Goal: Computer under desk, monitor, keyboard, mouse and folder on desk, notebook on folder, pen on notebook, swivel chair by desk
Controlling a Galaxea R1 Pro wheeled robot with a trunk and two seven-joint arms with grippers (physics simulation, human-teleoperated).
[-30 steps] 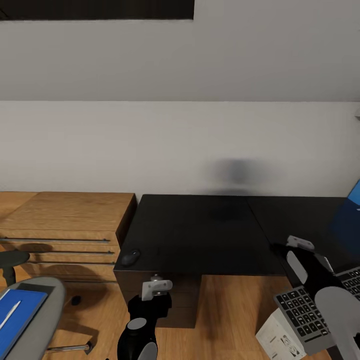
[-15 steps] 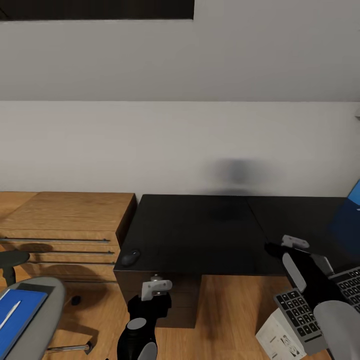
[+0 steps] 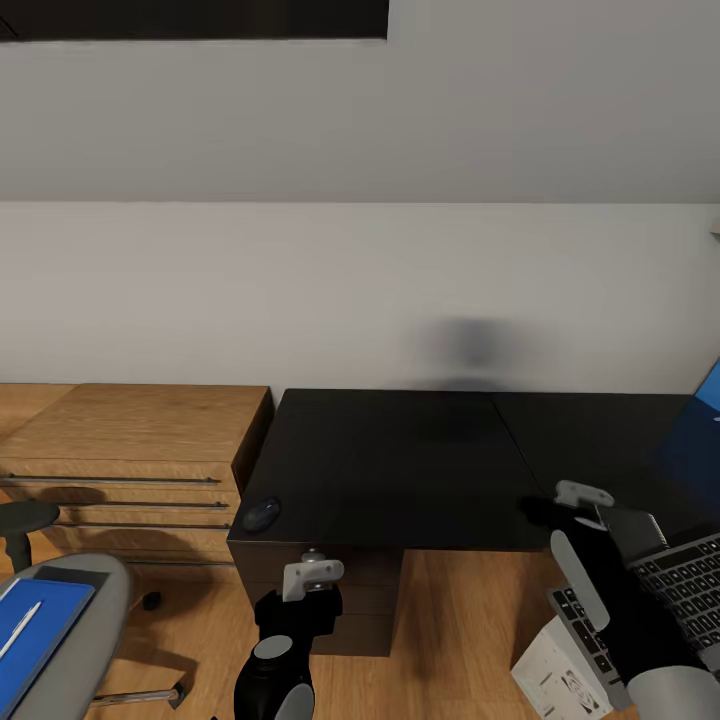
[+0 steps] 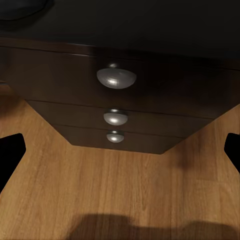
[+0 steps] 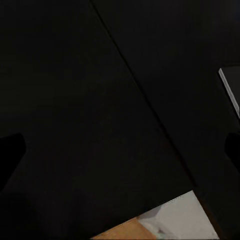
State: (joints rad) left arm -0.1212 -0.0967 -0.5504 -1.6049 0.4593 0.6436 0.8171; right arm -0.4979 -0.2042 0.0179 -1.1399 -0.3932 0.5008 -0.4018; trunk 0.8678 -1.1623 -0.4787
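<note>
While the right gripper (image 3: 585, 505) was open and not holding the flat black keyboard with grey keys (image 3: 660, 590), its long side ran slantwise over the black desk (image 3: 400, 460) edge (left gripper (image 3: 313, 573) looked parted, holding nothing).

**Colours Across the Workspace**

The table (image 3: 400, 460) top is black, its drawer knobs (image 4: 116, 78) silver. The mouse (image 3: 261, 515) is dark grey. The folder (image 3: 40, 640) is bright blue, the pen (image 3: 20, 628) white. The keyboard (image 3: 650, 600) has dark grey keys. The floor (image 3: 460, 620) is light wood.
</note>
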